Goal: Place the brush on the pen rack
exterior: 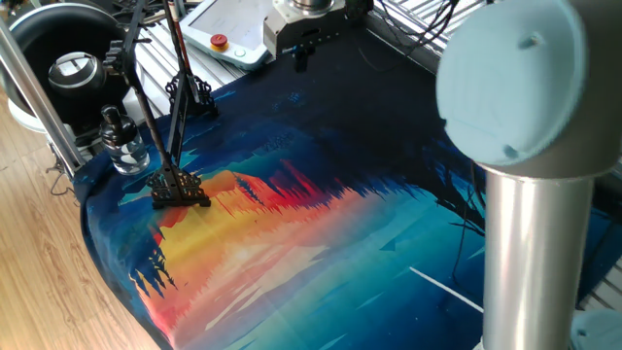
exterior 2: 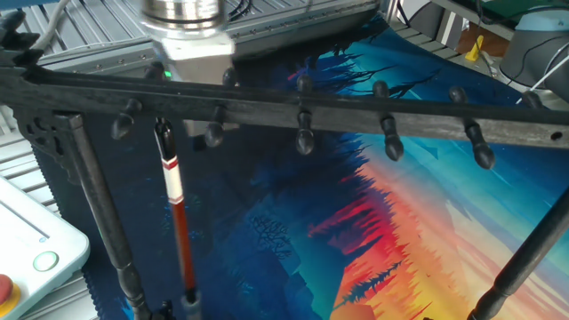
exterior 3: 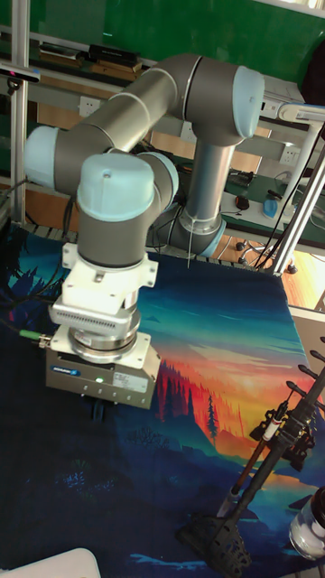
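End effector poised above dark far edge of painted sunset mat covering bench, finger spread impossible to tell; brush hanging upright from pen rack crossbar; wooden floor beside bench, green wall behind
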Available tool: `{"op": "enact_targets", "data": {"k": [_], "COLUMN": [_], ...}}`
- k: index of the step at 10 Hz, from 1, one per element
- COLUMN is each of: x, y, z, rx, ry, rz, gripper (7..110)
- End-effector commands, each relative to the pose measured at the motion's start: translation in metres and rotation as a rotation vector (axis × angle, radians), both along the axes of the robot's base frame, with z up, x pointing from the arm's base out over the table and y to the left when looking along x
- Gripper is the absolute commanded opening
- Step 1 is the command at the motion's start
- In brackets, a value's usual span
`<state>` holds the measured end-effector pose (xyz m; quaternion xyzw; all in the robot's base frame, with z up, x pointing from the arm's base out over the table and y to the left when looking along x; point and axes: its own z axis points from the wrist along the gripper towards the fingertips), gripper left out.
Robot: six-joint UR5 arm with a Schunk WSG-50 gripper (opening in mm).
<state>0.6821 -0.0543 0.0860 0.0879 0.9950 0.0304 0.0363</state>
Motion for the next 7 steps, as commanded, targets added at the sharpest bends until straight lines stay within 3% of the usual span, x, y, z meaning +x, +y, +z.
{"op": "enact_targets", "data": {"k": [1,5,7], "x": [-0.021,-0.013,-0.008], "y": [0.019,0.01,0.007], "z": [-0.013,-0.023,-0.031], "rx": [0.031,0.011,0.033], "ry": [-0.026,-0.019,-0.036], "rz": [-0.001,-0.017,0.008], "gripper": [7,7,7]}}
